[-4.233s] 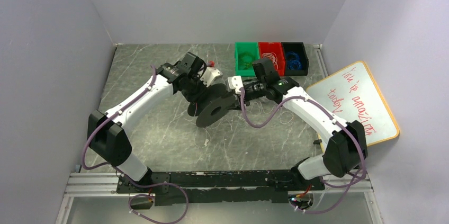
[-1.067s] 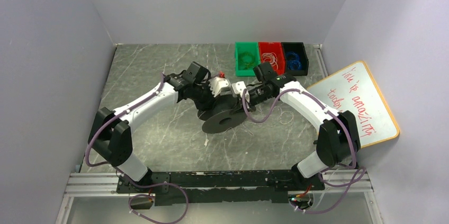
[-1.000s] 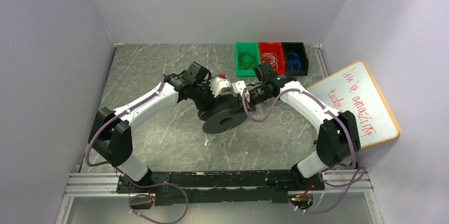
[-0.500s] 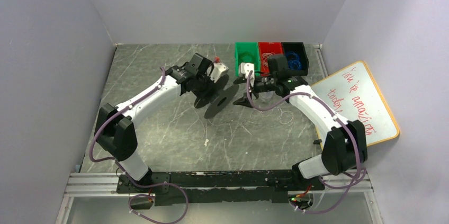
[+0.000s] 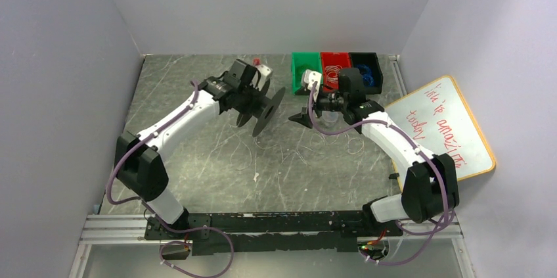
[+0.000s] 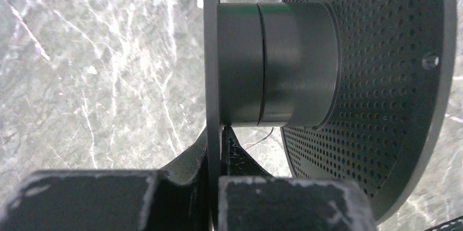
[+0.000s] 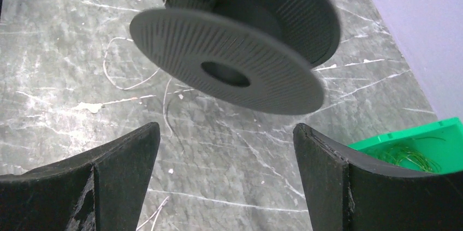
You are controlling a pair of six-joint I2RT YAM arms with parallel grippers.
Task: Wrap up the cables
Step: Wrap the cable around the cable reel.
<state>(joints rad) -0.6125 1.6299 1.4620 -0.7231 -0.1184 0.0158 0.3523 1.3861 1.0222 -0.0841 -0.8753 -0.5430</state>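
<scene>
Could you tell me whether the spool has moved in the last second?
Yes: the spool has moved farther back, nearer the green bin, and is now held more on edge.

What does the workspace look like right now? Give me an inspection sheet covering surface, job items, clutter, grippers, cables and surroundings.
Surface: grey marbled table, pale streaks and small white specks.
Job's things: black spool held tilted; its hub is bare.
Clutter: a clear round container by the right gripper, and stray strands.
Grippers: left gripper shut on the black spool by one flange; right gripper open, empty, facing the spool.
Cables: thin loose wires lie on the table; coils sit in the green bin, red bin and black bin.
Surroundings: whiteboard with red writing at the right; plain walls.
</scene>
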